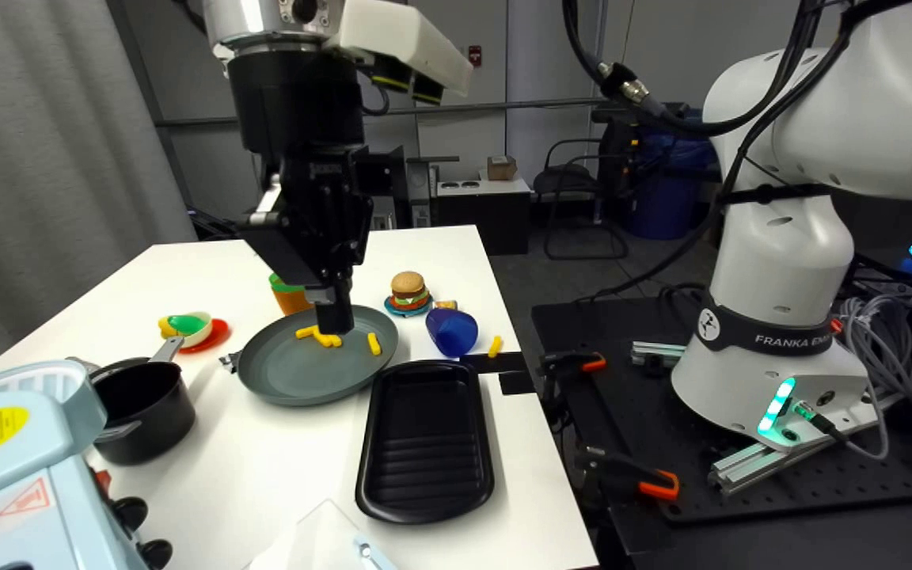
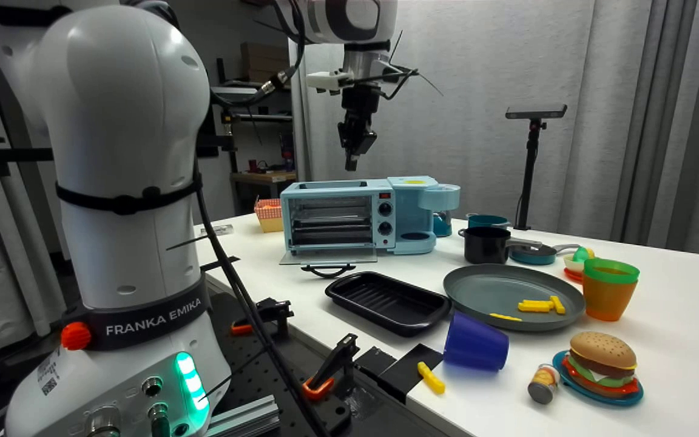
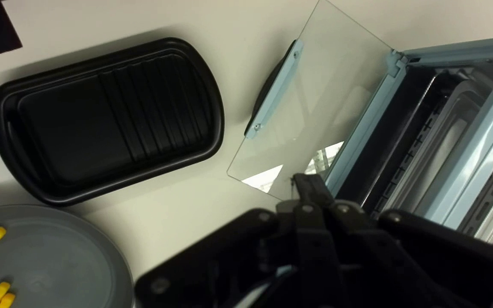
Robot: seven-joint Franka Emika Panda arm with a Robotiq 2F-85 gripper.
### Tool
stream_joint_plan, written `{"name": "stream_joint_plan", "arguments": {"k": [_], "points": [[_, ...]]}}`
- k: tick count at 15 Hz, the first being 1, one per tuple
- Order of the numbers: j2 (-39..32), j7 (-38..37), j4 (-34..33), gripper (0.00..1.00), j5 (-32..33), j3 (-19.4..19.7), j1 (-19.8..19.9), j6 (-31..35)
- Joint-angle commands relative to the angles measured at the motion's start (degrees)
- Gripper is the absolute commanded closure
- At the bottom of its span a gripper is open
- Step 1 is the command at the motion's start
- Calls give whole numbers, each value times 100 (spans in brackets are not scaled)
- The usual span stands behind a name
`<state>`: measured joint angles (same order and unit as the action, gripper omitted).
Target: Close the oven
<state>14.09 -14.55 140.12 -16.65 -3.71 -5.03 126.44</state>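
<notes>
The oven is a pale blue boxy appliance in both exterior views (image 1: 17,514) (image 2: 381,218), and its open front shows in the wrist view (image 3: 471,158). Its clear glass door (image 3: 328,81) is folded down, lying out flat in front of the opening; it also shows in an exterior view (image 2: 361,258). A black handle on a light-blue strip (image 3: 275,92) runs along the door's outer edge. My gripper (image 3: 313,188) is shut and empty. It hangs high above the table in both exterior views (image 1: 335,313) (image 2: 351,162). In the wrist view its fingertips overlap the door near the hinge side, without visible contact.
A black ridged tray (image 3: 114,119) lies just beyond the door handle. A grey pan (image 1: 313,372) with yellow sticks, a black pot (image 2: 486,244) and a blue cup (image 2: 476,343) stand nearby. A toy burger (image 2: 601,364) is farther off. Clamps (image 2: 331,367) hold the table edge.
</notes>
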Motion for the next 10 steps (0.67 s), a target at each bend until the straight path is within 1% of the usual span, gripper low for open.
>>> {"name": "stream_joint_plan", "arguments": {"k": [1, 10], "points": [[-129, 46, 161, 100, -255, 124, 131, 294], [-948, 180, -41, 100, -1043, 452, 322, 446]]}}
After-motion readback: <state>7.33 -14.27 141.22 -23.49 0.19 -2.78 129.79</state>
